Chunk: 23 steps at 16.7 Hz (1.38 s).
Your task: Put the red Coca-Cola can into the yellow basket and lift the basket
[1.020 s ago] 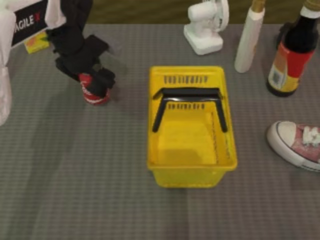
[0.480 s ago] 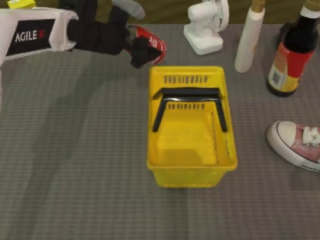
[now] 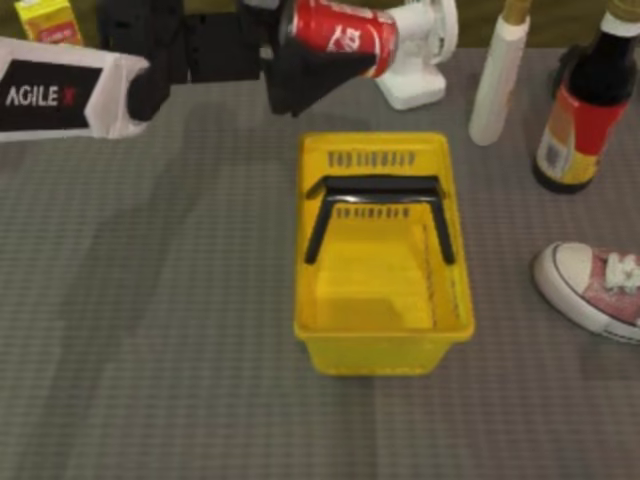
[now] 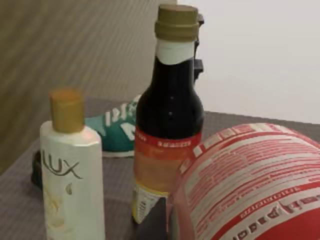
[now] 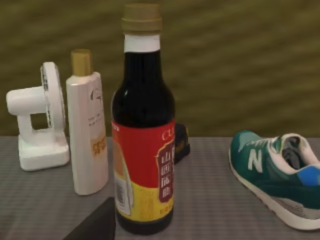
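The red Coca-Cola can (image 3: 340,28) lies sideways in the air beyond the far left corner of the yellow basket (image 3: 385,345), with my left gripper (image 3: 300,55) shut on it. In the left wrist view the can (image 4: 250,185) fills the near corner, label side up. The basket stands mid-table with its black handle (image 3: 378,187) folded down across its far half, and nothing shows inside it. My right arm is outside the top view. Only a dark edge of my right gripper (image 5: 95,225) shows in its wrist view, close to the dark bottle.
Along the far edge stand a white fan (image 3: 412,55), a white lotion bottle (image 3: 500,75) and a dark bottle with a red label (image 3: 585,100). A pink-and-white sneaker (image 3: 590,285) lies right of the basket. A yellow carton (image 3: 48,20) sits far left. A teal sneaker (image 5: 275,170) lies farther back.
My left gripper has lifted the can off the table left of the basket and carried it up and to the right. The can has tipped from upright to lying sideways.
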Tool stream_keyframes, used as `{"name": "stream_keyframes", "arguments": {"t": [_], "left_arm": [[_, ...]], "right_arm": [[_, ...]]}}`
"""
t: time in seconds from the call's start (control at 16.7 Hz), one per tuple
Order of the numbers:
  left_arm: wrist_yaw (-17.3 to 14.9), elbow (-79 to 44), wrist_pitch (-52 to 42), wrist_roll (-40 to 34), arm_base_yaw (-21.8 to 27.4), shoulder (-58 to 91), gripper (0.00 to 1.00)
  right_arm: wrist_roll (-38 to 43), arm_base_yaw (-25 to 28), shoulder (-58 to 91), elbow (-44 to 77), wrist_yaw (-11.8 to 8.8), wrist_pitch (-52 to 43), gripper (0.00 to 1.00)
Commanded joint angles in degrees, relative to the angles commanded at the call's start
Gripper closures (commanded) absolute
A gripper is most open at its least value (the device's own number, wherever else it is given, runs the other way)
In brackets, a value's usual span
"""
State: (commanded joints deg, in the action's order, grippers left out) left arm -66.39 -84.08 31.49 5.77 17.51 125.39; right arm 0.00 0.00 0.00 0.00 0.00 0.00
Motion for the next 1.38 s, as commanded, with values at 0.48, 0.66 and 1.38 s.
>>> {"name": "stream_keyframes", "arguments": {"t": [0.48,0.66,1.38], "left_arm": [[-7.02,5.00,9.66,-3.22,0.47,-2.72,1.00],[-6.93,4.82,9.75,-3.05,0.15,-2.29,1.00],[-7.07,8.69,27.53,-3.49,-1.02,11.19,1.00]], "right_arm": [[0.00,0.00,0.00,0.00,0.00,0.00,0.00],[0.00,0.00,0.00,0.00,0.00,0.00,0.00],[0.00,0.00,0.00,0.00,0.00,0.00,0.00]]}}
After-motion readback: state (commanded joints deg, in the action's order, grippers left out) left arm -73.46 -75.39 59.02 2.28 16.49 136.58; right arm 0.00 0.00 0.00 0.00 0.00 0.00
